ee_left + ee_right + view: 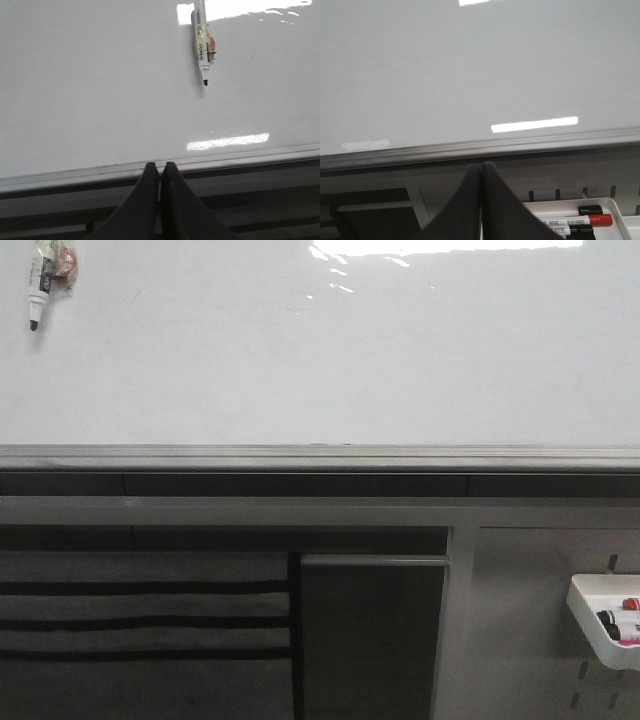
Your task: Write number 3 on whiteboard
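Basically there's 1 whiteboard [320, 350], glossy white w/ glare streaks along the top, filling the upper half of the front view. No digit shows on it in any of the 3 views; the surface looks blank apart from faint smudges. Its grey metal lower rail [320, 455] runs the full width just under the white face.

1 marker [41, 285] hangs on the board at upper left in the front view, tip pointing down, w/ a yellowish-pink tag or clip wrapped around its barrel. The left wrist view shows the same marker [202, 47], black tip down, flat against the board.

1 white tray [605, 615] sits on the grey pegboard panel [520, 620] at lower right, below the board. Inside it: at least 3 markers visible in the right wrist view, 1 w/ a red cap [580, 218], the others w/ black caps [567, 229] just beside it, lying side by side. Whether more lie in there can't be told, as the tray is cut off at the frame edge.

2 grippers, neither seen in the front view. The left gripper [159, 172] has its jaws pressed together, nothing between them, pointed at the rail. The right gripper [480, 172] likewise has jaws clenched on nothing, w/ the tray near it.
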`<state>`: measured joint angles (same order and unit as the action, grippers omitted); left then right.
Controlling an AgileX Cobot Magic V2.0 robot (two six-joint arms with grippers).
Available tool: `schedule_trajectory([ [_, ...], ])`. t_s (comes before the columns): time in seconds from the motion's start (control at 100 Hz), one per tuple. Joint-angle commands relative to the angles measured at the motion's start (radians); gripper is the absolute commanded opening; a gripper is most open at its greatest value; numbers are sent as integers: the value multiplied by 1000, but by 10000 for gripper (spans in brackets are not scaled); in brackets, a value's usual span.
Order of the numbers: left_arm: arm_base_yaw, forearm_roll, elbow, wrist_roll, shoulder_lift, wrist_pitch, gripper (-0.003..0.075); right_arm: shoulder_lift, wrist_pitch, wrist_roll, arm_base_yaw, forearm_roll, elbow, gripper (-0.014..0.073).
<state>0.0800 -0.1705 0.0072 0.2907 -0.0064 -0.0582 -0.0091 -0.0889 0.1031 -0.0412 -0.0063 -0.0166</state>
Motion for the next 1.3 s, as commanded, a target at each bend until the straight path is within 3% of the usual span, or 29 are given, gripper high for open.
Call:
schedule_trajectory([
  [0.0,-4,-7,2,-7,-29,73,-18,-22,81,-4,5,-3,-21,-74],
  [1.29,-4,-30,2,-7,-29,73,-18,-22,81,-4,5,-3,-21,-74],
])
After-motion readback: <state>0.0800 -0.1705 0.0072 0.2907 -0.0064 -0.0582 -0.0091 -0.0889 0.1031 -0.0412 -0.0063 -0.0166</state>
